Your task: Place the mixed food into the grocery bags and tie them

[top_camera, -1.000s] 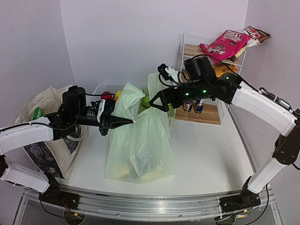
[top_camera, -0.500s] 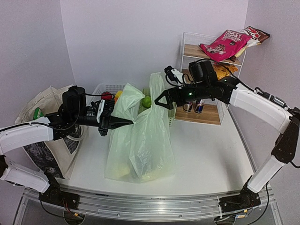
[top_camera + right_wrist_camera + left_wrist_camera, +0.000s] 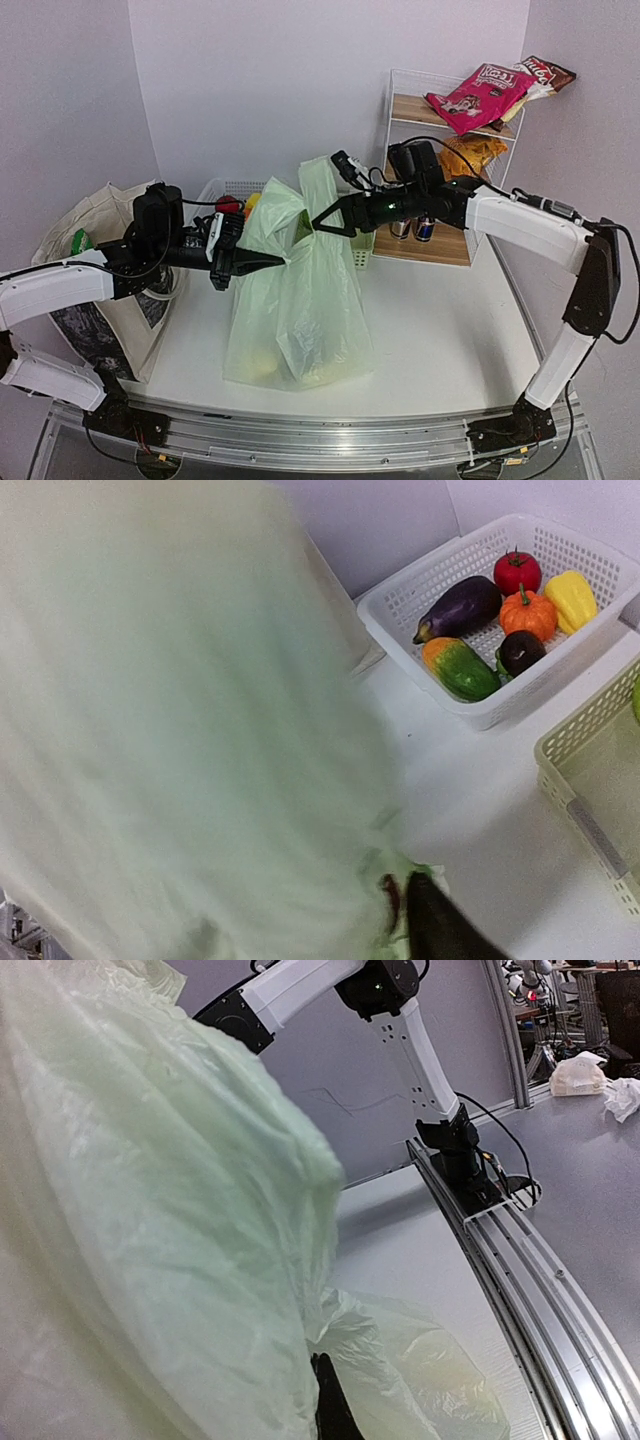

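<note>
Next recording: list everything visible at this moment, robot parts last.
plastic bag: one, pale green, standing mid-table, handles raised
canvas tote: one, beige, table's left edge
white basket: one, behind the bag
vegetables: six in the white basket, including purple eggplant, red tomato, orange pumpkin, yellow pepper
slotted basket: one, pale greenish, right of the white basket
wire shelf: one, white with wooden boards, back right
snack packets: three, pink and brown on top, orange on the middle board
drink cans: two, silver and blue, lower board
table: one, white
left gripper: black, shut on the bag's left handle
right gripper: black, at the bag's right handle, grip unclear
</note>
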`<state>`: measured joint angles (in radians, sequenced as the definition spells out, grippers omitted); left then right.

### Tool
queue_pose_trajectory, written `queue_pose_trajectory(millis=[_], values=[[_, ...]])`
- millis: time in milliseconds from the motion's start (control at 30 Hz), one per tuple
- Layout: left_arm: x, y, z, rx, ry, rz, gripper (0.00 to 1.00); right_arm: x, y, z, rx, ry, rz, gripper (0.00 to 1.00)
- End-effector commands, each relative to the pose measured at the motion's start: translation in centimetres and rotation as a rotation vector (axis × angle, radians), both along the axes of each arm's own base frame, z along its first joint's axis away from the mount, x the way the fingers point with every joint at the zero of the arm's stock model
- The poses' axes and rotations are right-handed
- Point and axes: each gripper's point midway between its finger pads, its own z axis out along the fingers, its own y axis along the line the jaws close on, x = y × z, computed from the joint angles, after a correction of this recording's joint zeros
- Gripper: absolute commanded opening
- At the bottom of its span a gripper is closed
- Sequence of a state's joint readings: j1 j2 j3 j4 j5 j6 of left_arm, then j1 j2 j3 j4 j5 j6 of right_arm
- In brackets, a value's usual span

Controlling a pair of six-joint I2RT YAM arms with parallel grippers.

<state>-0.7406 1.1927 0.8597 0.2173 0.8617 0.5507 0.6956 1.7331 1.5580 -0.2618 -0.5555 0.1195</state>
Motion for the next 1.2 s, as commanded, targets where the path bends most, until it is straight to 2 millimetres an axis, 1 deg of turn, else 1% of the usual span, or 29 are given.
queue_pose_trajectory(millis=[0, 33, 67, 100, 133, 200, 267, 333, 400, 467, 500, 600, 700, 767, 833, 933, 1033, 1100, 1167], values=[[-0.4, 0.0, 2.1, -0.048, -0.049, -0.019, 0.00, 0.6, 1.4, 2.3, 0.093, 0.031, 0.016, 0.24], [-0.4, 0.0, 2.1, -0.046, -0.048, -0.017, 0.00, 1.0, 1.2, 2.3, 0.093, 0.044, -0.010, 0.13], [-0.5, 0.2, 2.1, -0.044, -0.052, -0.013, 0.00, 1.7, 0.8, 2.1, 0.089, 0.071, -0.061, 0.06], [-0.6, 0.3, 2.0, -0.036, -0.061, -0.010, 0.00, 2.7, -0.1, 2.0, 0.086, 0.092, -0.127, 0.02], [-0.8, 0.6, 1.9, -0.027, -0.077, -0.009, 0.00, 3.7, -1.2, 1.8, 0.084, 0.121, -0.203, 0.00], [-1.6, 1.3, 1.5, -0.010, -0.150, -0.020, 0.00, 5.2, -4.0, 0.9, 0.087, 0.194, -0.352, 0.00], [-2.9, 2.2, 0.7, 0.011, -0.246, -0.049, 0.00, 5.6, -6.1, 0.1, 0.097, 0.251, -0.451, 0.00], [-3.8, 2.9, -0.2, 0.023, -0.356, -0.078, 0.00, 5.3, -7.1, 0.2, 0.109, 0.279, -0.495, 0.00], [-4.5, 3.4, -1.9, 0.053, -0.468, -0.108, 0.00, 5.1, -7.4, 0.1, 0.127, 0.327, -0.528, 0.00], [-4.7, 3.7, -3.0, 0.064, -0.586, -0.126, 0.00, 5.2, -8.0, -0.8, 0.142, 0.398, -0.598, 0.00], [-4.6, 3.7, -3.3, 0.066, -0.615, -0.128, 0.00, 5.4, -8.3, -1.2, 0.149, 0.417, -0.631, 0.00], [-4.3, 3.5, -4.2, 0.079, -0.696, -0.146, 0.00, 5.8, -8.0, -2.4, 0.190, 0.459, -0.697, 0.00], [-4.1, 3.2, -5.1, 0.084, -0.786, -0.172, 0.00, 5.8, -6.7, -3.6, 0.195, 0.470, -0.717, 0.00], [-4.1, 3.2, -6.1, 0.087, -0.870, -0.194, 0.00, 5.9, -5.6, -3.7, 0.230, 0.483, -0.702, 0.00], [-4.2, 3.3, -7.2, 0.100, -0.956, -0.224, 0.00, 6.1, -5.2, -4.2, 0.239, 0.509, -0.702, 0.00], [-4.7, 4.0, -9.4, 0.133, -1.109, -0.295, 0.00, 6.3, -5.6, -4.8, 0.231, 0.507, -0.734, 0.00], [-5.3, 4.7, -11.0, 0.165, -1.194, -0.355, 0.00, 6.4, -6.2, -4.9, 0.198, 0.477, -0.757, 0.00], [-5.4, 4.9, -11.5, 0.182, -1.201, -0.369, 0.00, 6.2, -6.5, -5.4, 0.141, 0.459, -0.756, 0.00], [-5.5, 4.9, -11.1, 0.192, -1.128, -0.366, 0.00, 5.8, -6.2, -5.3, 0.095, 0.406, -0.709, 0.00]])
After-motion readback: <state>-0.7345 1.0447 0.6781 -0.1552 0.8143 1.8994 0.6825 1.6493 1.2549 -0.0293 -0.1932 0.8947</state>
